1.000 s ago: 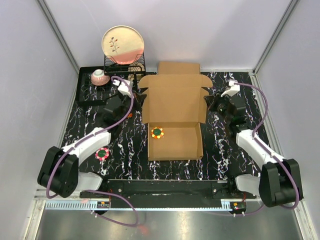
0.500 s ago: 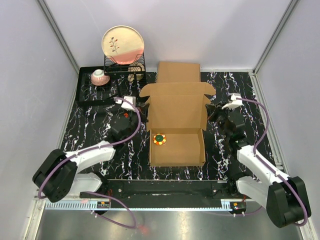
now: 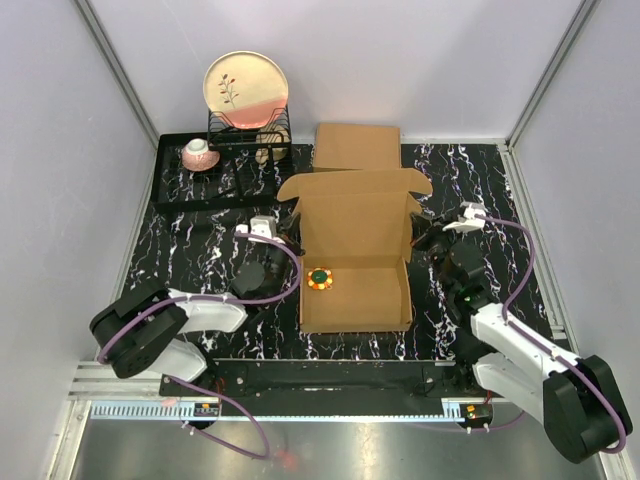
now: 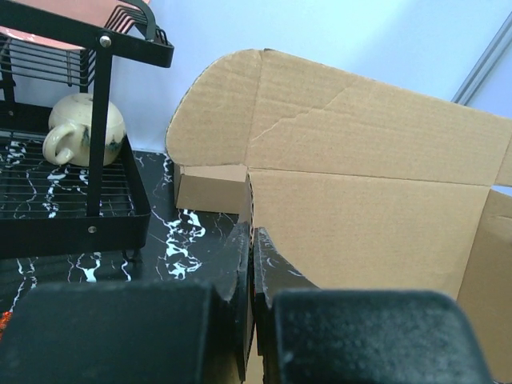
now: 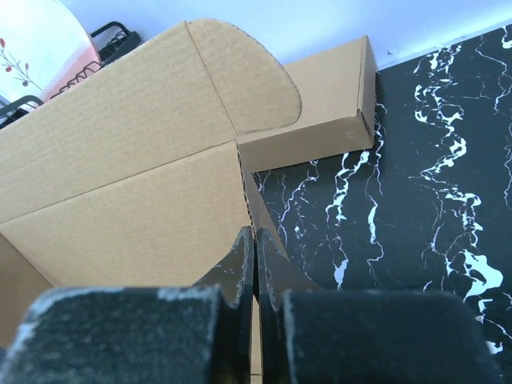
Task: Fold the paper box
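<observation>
The paper box (image 3: 355, 290) lies open mid-table, its shallow tray towards me and its lid (image 3: 355, 212) standing up behind with rounded tabs at both top corners. My left gripper (image 3: 296, 258) is shut on the box's left side wall; in the left wrist view the cardboard edge (image 4: 250, 200) runs down between the closed fingers of that gripper (image 4: 251, 240). My right gripper (image 3: 420, 240) is shut on the right side wall, and in the right wrist view the wall's edge (image 5: 244, 180) disappears between the pinched fingers of that gripper (image 5: 254, 240).
A round green and orange disc (image 3: 319, 278) lies inside the tray. A made-up brown box (image 3: 357, 146) sits behind the lid. At the back left stand a black rack with a plate (image 3: 247, 90), a pink cup (image 3: 198, 153) and a small teapot (image 4: 80, 132).
Both arms have drawn back towards the near edge, dragging the box nearer. The lid now stands more upright. The right gripper has closed on the right wall.
</observation>
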`<control>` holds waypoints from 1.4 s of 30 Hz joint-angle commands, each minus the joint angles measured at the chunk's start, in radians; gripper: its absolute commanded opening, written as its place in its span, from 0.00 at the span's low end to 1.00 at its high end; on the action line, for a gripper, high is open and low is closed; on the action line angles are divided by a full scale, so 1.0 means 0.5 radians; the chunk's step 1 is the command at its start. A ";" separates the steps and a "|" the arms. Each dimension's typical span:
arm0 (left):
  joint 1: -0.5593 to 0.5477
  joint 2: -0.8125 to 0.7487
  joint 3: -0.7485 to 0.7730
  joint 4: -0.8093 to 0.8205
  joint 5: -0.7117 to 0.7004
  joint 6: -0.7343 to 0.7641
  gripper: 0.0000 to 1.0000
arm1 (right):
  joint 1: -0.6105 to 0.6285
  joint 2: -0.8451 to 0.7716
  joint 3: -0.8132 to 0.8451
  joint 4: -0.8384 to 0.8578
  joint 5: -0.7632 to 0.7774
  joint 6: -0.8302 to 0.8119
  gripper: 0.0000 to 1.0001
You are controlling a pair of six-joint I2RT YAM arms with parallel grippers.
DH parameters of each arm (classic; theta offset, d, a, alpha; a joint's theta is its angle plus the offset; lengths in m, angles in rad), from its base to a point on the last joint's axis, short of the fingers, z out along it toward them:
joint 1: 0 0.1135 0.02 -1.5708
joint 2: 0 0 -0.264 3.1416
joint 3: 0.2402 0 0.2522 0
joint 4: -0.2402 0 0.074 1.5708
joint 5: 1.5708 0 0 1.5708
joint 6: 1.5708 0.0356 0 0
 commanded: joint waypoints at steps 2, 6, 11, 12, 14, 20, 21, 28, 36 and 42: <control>-0.209 0.210 -0.041 0.736 0.027 0.241 0.00 | 0.107 0.014 -0.151 0.032 0.123 0.006 0.00; -0.311 0.262 -0.022 0.736 0.051 0.435 0.00 | 0.184 -0.004 -0.230 0.088 0.200 -0.046 0.00; -0.348 0.253 -0.001 0.736 0.075 0.650 0.00 | 0.258 0.026 -0.347 0.295 0.280 -0.144 0.00; -0.354 0.250 -0.004 0.736 0.088 0.681 0.00 | 0.273 0.069 -0.368 0.351 0.289 -0.160 0.00; -0.357 0.259 -0.013 0.736 0.067 0.699 0.00 | 0.322 0.124 -0.402 0.443 0.326 -0.157 0.00; -0.375 0.219 -0.090 0.736 0.045 0.626 0.00 | 0.429 0.229 -0.427 0.520 0.378 -0.135 0.00; -0.390 0.210 -0.105 0.736 0.045 0.623 0.00 | 0.439 0.205 -0.424 0.505 0.384 -0.135 0.00; -0.577 0.176 -0.148 0.736 -0.016 0.623 0.00 | 0.598 -0.105 -0.464 0.067 0.519 -0.034 0.00; -0.838 0.345 -0.142 0.736 -0.191 0.540 0.01 | 0.684 -0.222 -0.577 0.005 0.611 0.095 0.02; -0.985 0.388 -0.160 0.736 -0.329 0.497 0.01 | 0.736 -0.317 -0.571 -0.148 0.678 0.178 0.04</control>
